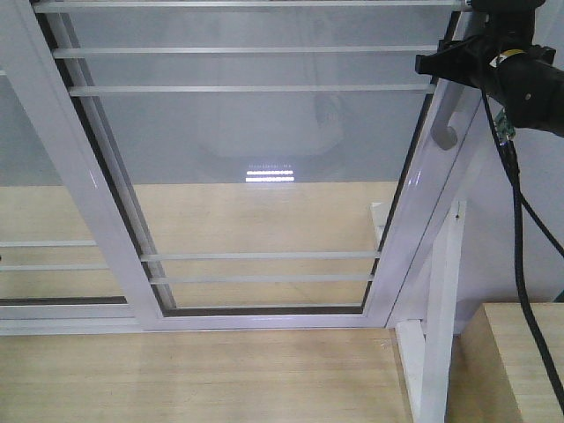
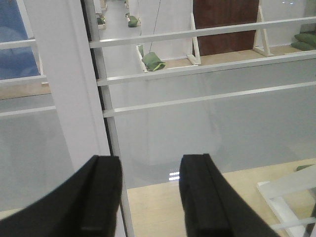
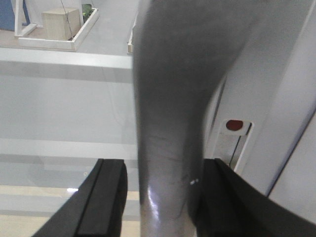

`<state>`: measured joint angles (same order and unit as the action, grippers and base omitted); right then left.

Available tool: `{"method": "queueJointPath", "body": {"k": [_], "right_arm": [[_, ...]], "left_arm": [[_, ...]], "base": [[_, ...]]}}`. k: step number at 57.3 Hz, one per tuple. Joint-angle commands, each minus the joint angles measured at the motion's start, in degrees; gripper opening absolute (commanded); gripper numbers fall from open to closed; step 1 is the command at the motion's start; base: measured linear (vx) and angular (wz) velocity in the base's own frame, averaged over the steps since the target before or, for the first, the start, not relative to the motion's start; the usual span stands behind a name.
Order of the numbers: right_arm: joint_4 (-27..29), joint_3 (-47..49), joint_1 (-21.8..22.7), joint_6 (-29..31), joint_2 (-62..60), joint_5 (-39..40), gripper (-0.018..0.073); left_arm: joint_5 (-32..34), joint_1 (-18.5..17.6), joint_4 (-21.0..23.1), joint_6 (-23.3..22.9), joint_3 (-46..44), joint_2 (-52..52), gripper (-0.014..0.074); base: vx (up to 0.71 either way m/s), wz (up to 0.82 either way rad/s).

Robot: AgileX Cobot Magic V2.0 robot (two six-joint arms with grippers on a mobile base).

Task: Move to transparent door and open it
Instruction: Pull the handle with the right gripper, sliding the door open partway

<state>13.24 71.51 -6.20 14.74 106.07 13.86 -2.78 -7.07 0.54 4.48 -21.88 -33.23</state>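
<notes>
The transparent door (image 1: pixel 264 150) fills the front view: clear glass with thin white bars in a glossy white frame. Its silver-grey pull handle (image 1: pixel 446 123) runs down the right stile. My right gripper (image 1: pixel 454 63) is at that handle, up in the top right corner. In the right wrist view the handle (image 3: pixel 173 123) stands between the two black fingers (image 3: pixel 106 197); the right finger lies against it and a small gap shows on the left, so my right gripper (image 3: pixel 163 197) is open around it. My left gripper (image 2: pixel 150 192) is open and empty, facing the glass beside a white stile (image 2: pixel 69 89).
A second barred glass panel (image 1: pixel 44 176) without a handle overlaps on the left. A white upright post (image 1: pixel 441 308) and a light wooden top (image 1: pixel 520 352) stand at the lower right. A black cable (image 1: pixel 520 229) hangs from the right arm. Green bags (image 2: pixel 153 60) lie beyond the glass.
</notes>
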Motion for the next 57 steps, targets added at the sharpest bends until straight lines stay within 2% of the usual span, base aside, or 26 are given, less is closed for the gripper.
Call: {"method": "queueJointPath", "body": {"k": [1,25,36,57], "right_arm": [[-2.8,1.8,-4.8,0.3,-2.8,3.1,0.0362],[-2.7,1.8,-10.1,0.0,-2.8,5.6,0.0362],[-2.7,1.8,-11.8,-2.7,-2.8,6.1,0.0362],[-3.1,1.8,-19.8,-2.0,-2.8,6.6,0.0362]], "left_arm": [[4.8,0.0,0.6,-0.6,-1.9,-0.2,0.0419],[4.8,0.0,0.6,-0.6,-1.9,-0.2,0.0419],[4.8,0.0,0.6,-0.6,-1.9,-0.2,0.0419],[4.8,0.0,0.6,-0.6,-1.9,-0.2,0.0419]], "base": [[0.0,0.0],[0.0,0.0],[0.0,0.0],[0.0,0.0]]}}
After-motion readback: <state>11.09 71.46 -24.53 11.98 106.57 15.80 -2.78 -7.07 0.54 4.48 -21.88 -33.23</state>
